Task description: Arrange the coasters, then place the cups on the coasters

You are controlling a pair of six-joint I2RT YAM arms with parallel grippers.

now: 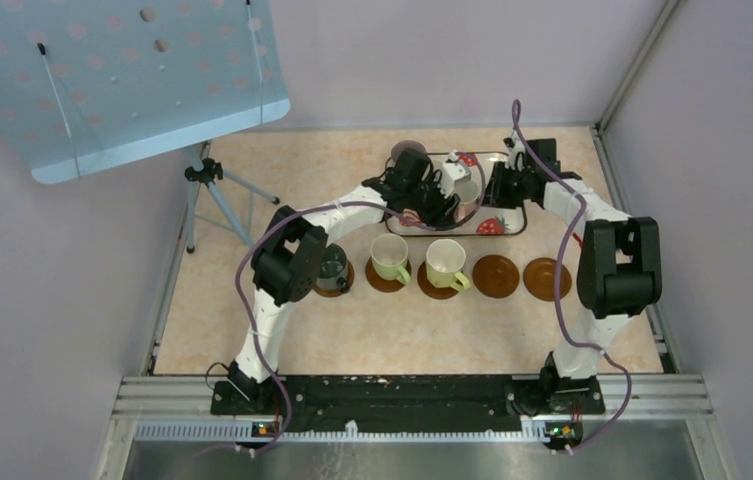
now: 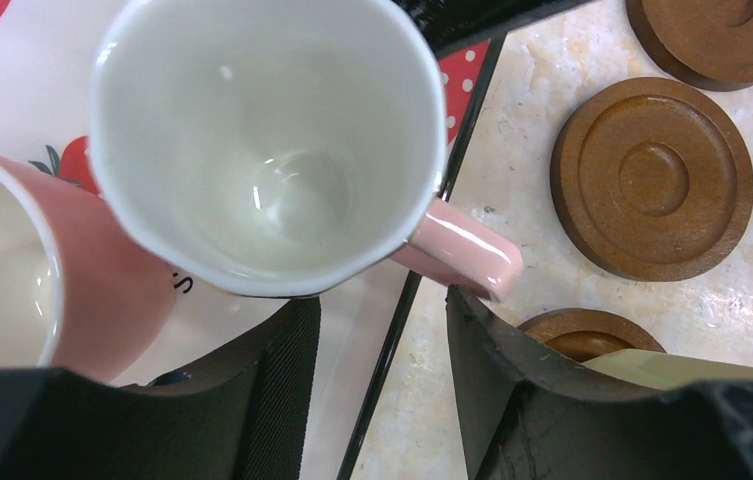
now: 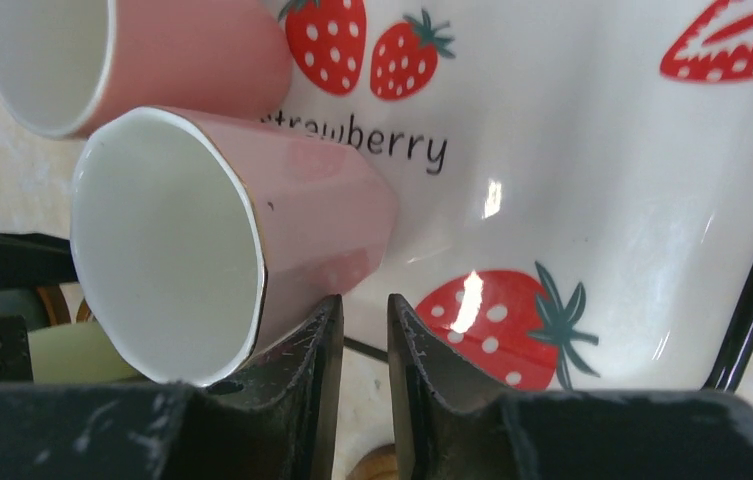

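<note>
We find the left gripper (image 2: 380, 305) over the near edge of the strawberry tray (image 3: 602, 200), its jaws standing moderately apart with nothing between them. A pink cup (image 2: 267, 150) stands just beyond its tips, mouth up and empty. The cup's handle reaches toward the finger on the right of the wrist view and nearly meets its tip. A second pink cup (image 2: 102, 290), also empty, stands close beside the first on the tray; we cannot tell whether they touch. The right gripper (image 3: 364, 305) comes at the first pink cup from the other side. Its jaws are drawn to a thin slit with nothing in it, and one finger lies against or just beside the cup's wall. On the table (image 1: 252, 330) near the tray runs a row of coasters (image 1: 439, 283). The three on the left carry a dark cup (image 1: 332, 265) and two pale cups (image 1: 390, 257), while the two bare coasters (image 1: 496, 276) lie at the right end.
</note>
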